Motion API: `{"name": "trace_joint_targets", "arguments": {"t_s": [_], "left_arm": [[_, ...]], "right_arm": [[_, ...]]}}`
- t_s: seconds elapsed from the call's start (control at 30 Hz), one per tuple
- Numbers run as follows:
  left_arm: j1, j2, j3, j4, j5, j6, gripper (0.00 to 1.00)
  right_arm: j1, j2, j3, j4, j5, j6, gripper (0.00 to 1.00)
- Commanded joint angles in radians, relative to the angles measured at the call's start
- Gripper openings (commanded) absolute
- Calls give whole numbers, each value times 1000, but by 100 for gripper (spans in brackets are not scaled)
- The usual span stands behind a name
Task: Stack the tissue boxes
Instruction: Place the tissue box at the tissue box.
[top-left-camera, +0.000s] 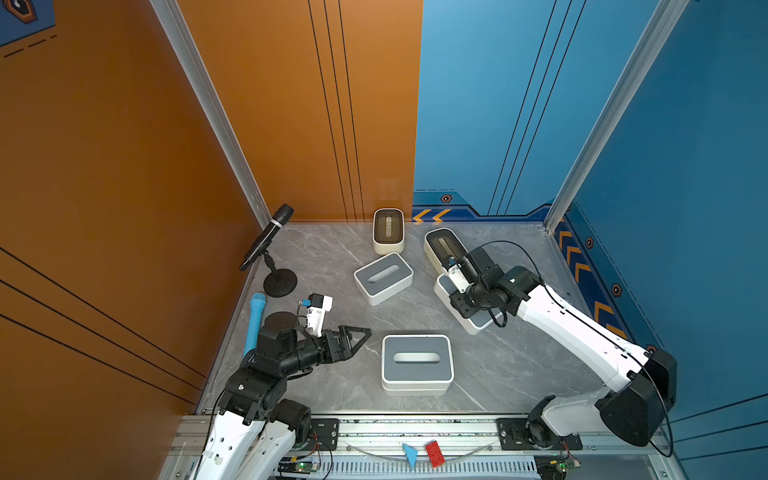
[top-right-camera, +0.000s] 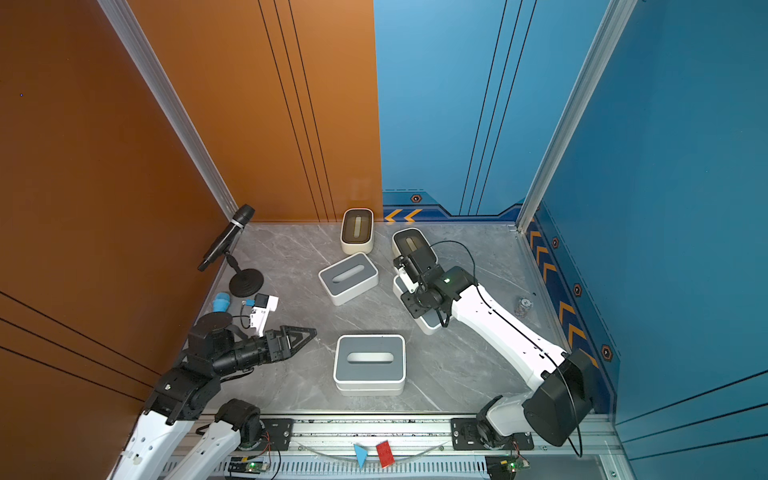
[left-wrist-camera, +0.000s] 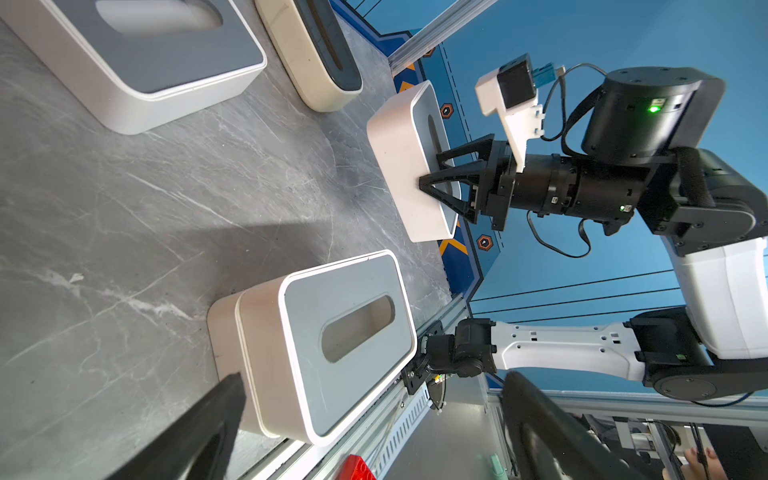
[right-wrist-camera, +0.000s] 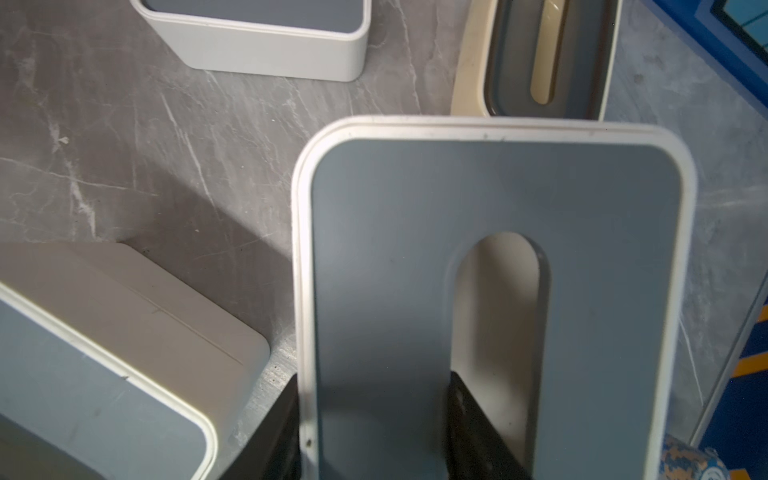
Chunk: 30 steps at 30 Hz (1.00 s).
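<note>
My right gripper (right-wrist-camera: 374, 415) is shut on a grey-lidded tissue box (right-wrist-camera: 415, 249), one finger inside the lid's slot and the other outside the side wall. In both top views my right wrist covers most of that box (top-left-camera: 478, 324) (top-right-camera: 430, 326). It hangs clear of the table. A second grey-lidded box (top-left-camera: 417, 363) sits on another white box near the front edge. A third one (top-left-camera: 383, 278) lies mid-table. Two dark-lidded boxes (top-left-camera: 388, 230) (top-left-camera: 442, 245) stand at the back. My left gripper (top-left-camera: 363, 343) is open and holds nothing, left of the front stack (left-wrist-camera: 332, 340).
A black microphone on a stand (top-left-camera: 270, 237) and a blue microphone (top-left-camera: 255, 320) stand at the left wall beside my left arm. A red brick (top-left-camera: 434, 453) and a blue triangle (top-left-camera: 410, 455) lie on the front rail. A small crumpled object (top-right-camera: 524, 305) sits by the right wall.
</note>
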<state>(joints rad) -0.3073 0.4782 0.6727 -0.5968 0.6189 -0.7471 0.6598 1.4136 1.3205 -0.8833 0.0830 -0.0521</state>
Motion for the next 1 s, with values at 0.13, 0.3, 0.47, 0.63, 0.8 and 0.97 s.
{"name": "trace_joint_targets", "arguments": {"t_s": [0.13,0.3,0.47,0.63,0.8,0.97], "left_arm": [[7,-65,-39,-77,-25,-62,98],[7,-101,-69,-78,-23,-103,98],[7,-121,-85,-79,-12,-129,98],[7,-129,-76,-78,-8,-144,98],[7,-122,-62,-80,-1,-146,98],[7,-130,-54,-92,24,-143,98]], "right_arm": [[75,-2,84,-16,9,-108,38],[118,2,119,-50,-6,-146,38],[161,19,168,-93,-20,-173,38],[217,18,182,-101,-27,-186,38],[256,17,193,-104,-31,-184,38],[273,35,226,-138,-46,-199,38]]}}
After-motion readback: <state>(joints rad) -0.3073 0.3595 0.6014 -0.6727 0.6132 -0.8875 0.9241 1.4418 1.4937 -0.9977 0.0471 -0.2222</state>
